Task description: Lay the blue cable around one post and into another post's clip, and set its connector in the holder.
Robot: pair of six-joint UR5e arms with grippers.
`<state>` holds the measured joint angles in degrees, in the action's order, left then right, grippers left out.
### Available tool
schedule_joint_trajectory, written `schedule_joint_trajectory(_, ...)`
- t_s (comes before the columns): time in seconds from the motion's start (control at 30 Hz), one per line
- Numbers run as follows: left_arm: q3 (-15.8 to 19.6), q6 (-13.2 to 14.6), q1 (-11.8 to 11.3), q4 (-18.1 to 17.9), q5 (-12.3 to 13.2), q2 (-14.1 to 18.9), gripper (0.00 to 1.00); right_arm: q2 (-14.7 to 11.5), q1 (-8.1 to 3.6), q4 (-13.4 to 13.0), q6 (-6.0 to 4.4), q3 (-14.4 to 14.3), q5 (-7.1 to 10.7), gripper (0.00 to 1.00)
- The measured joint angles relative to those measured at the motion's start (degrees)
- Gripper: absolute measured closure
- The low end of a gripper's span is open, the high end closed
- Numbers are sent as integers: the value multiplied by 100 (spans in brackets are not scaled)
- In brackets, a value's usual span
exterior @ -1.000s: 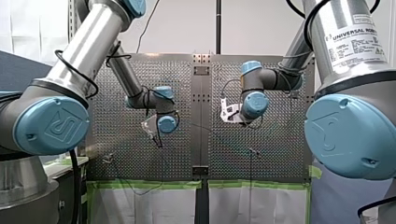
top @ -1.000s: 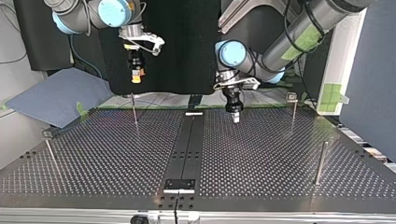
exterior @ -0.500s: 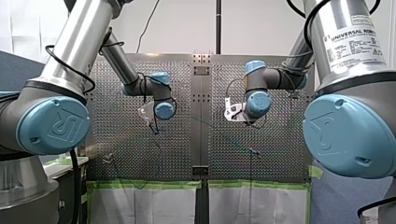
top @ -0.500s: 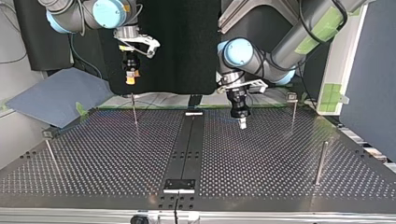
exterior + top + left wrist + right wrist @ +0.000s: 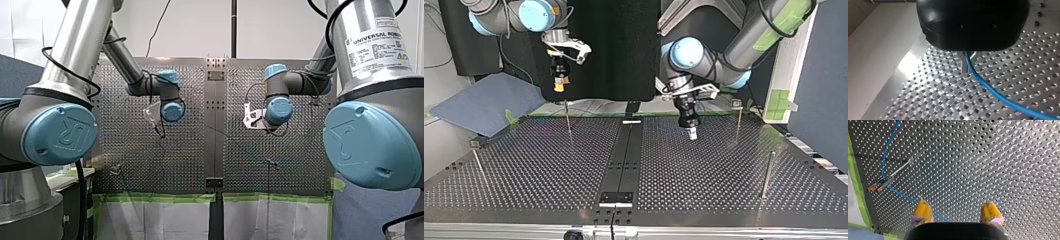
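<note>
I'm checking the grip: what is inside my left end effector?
The blue cable comes out between the left end effector's metal fingers and trails over the perforated table. Its black housing covers the fingers' upper part.

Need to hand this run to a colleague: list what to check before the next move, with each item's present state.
1. Grip: left hand is shut on the blue cable. Ok.
2. Free hand: right hand is open, nothing between its yellow pads. Ok.
3. Routing: the cable passes the head of the post ahead of the right hand; whether it sits in a clip, cannot tell.
4. Clearance: in the top view the left hand hangs above the table. Ok.
5. Cable end: connector and holder show plainly in no view. Cannot tell.
</note>
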<state>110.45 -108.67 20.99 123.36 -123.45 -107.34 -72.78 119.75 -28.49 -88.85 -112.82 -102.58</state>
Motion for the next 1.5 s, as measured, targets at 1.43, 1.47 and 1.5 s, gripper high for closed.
schedule_joint_trajectory(1.43, 417, 356, -478, 541, 143, 1358, 100, -56, -65, -26, -21, 0, 11, 0)
schedule_joint_trajectory(1.47, 438, 356, -490, 541, 143, 1418, 100, -57, -66, -26, -21, 0, 11, 0)
schedule_joint_trajectory(1.5, 452, 357, -500, 542, 143, 1465, 100, -57, -69, -28, -21, 0, 13, 0)
